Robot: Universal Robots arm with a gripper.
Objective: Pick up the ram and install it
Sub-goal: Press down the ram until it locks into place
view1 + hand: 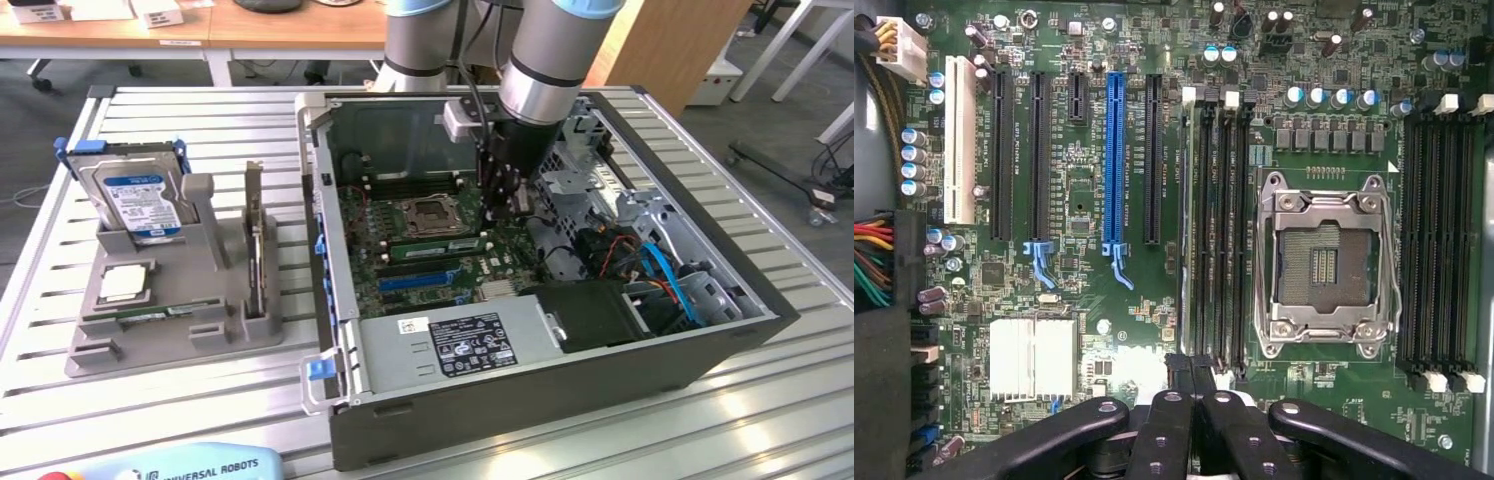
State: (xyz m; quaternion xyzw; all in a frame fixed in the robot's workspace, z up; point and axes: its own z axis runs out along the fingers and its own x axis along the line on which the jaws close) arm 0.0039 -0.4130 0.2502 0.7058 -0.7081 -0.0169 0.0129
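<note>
The ram is a thin green stick standing on edge in a memory slot of the motherboard, just in front of the CPU socket inside the open computer case. In the wrist view the ram runs edge-on along the slot nearest the expansion slots. My gripper hangs down into the case at the end of that slot row. Its black fingers are shut together, the gripper sitting right over the near end of the ram. Whether the tips touch it I cannot tell.
A grey holder at the exterior view's left carries a blue-labelled hard drive, an upright dark card and another green stick. Inside the case are a power supply, blue and red cables and a metal drive cage.
</note>
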